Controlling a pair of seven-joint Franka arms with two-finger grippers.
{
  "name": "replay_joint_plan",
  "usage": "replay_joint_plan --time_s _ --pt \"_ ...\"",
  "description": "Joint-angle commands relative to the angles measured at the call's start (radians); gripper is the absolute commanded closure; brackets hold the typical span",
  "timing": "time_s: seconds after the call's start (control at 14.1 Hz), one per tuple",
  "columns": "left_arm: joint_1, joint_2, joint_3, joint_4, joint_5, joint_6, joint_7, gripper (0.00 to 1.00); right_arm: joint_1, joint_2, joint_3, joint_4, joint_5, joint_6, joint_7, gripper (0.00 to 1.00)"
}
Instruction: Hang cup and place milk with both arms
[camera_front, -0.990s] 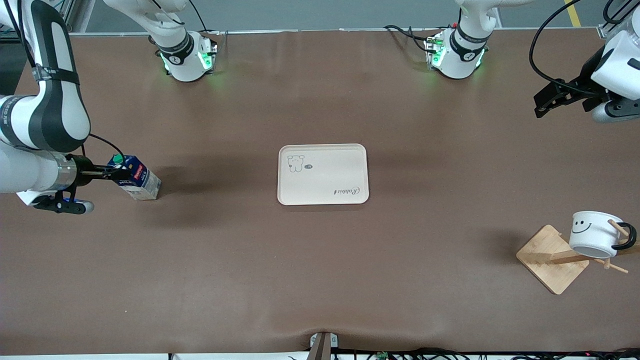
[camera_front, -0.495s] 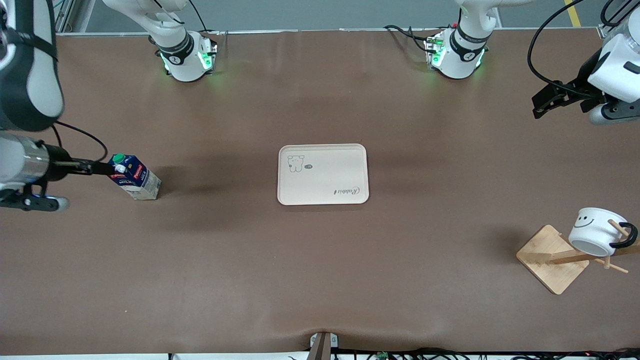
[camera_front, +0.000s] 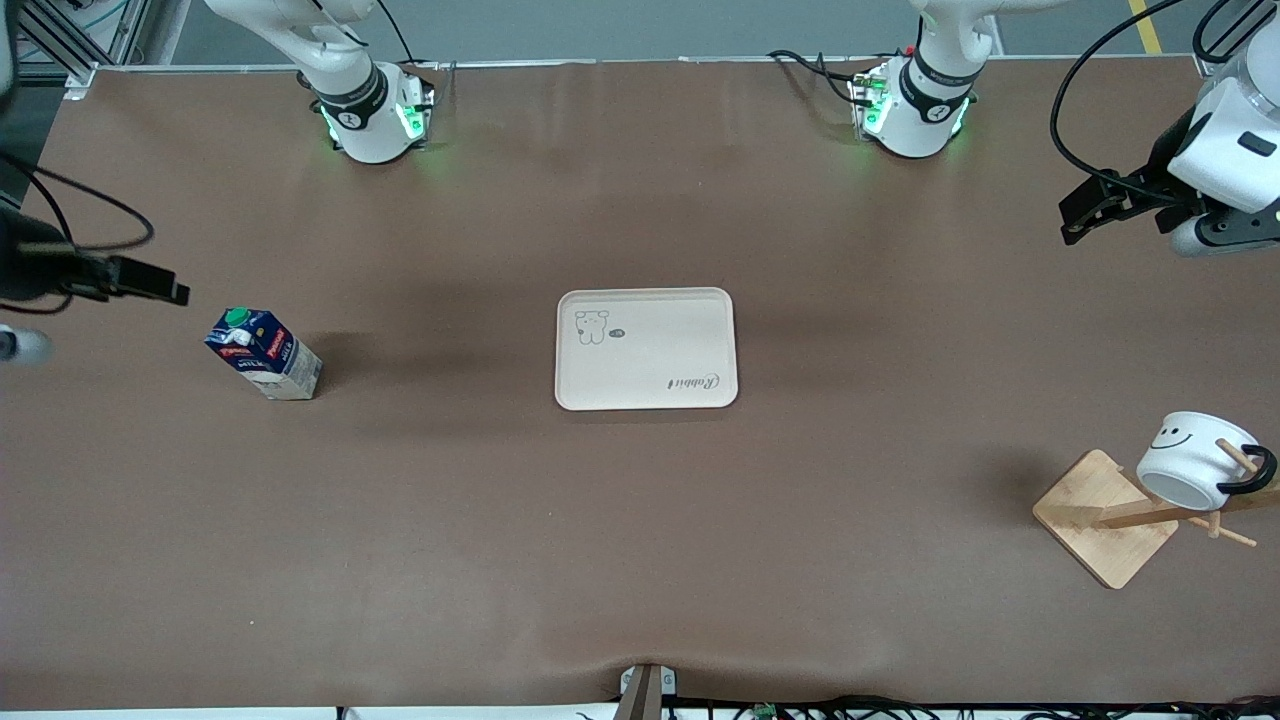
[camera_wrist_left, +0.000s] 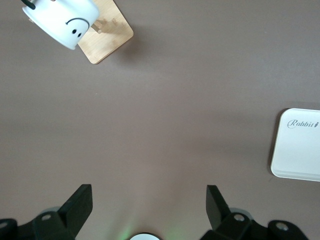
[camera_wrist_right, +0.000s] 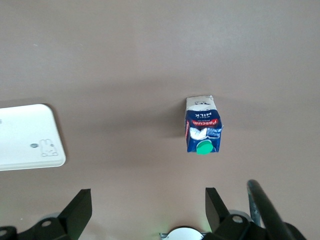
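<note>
The milk (camera_front: 265, 352), a dark blue carton with a green cap, stands upright on the bare table toward the right arm's end, also seen in the right wrist view (camera_wrist_right: 202, 131). My right gripper (camera_front: 165, 288) hangs open in the air, apart from the carton, with nothing between its jaws (camera_wrist_right: 148, 200). The white cup (camera_front: 1195, 468) with the smiley hangs by its black handle on a peg of the wooden rack (camera_front: 1100, 515) at the left arm's end. My left gripper (camera_front: 1075, 218) is up in the air, open and empty (camera_wrist_left: 149, 200), well away from the cup (camera_wrist_left: 62, 20).
A cream tray (camera_front: 645, 348) with a small animal print lies at the table's middle, nothing on it. It shows in both wrist views (camera_wrist_left: 300, 145) (camera_wrist_right: 27, 137). The two arm bases (camera_front: 370, 110) (camera_front: 910, 100) stand along the table's edge farthest from the front camera.
My right gripper has drawn back from the milk toward the table's end and risen; the carton stays standing. The left gripper shifted slightly, and the cup rocked a little on its peg.
</note>
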Motion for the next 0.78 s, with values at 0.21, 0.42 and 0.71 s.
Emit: replay_joint_plan --time_s 0.21,0.42,0.71 --pt "0.000 -0.046 0.004 -0.047 -0.021 0.017 0.019 0.00 0.021 -0.223 0.008 -0.206 0.002 0.062 0.001 0.00" --pt "0.000 -0.047 0.004 -0.047 -0.021 0.017 0.019 0.00 0.029 -0.219 0.005 -0.181 -0.031 0.065 -0.009 0.00" --pt "-0.001 -0.046 0.004 -0.046 -0.021 0.019 0.019 0.00 0.029 -0.219 0.005 -0.183 -0.077 0.064 -0.063 0.00"
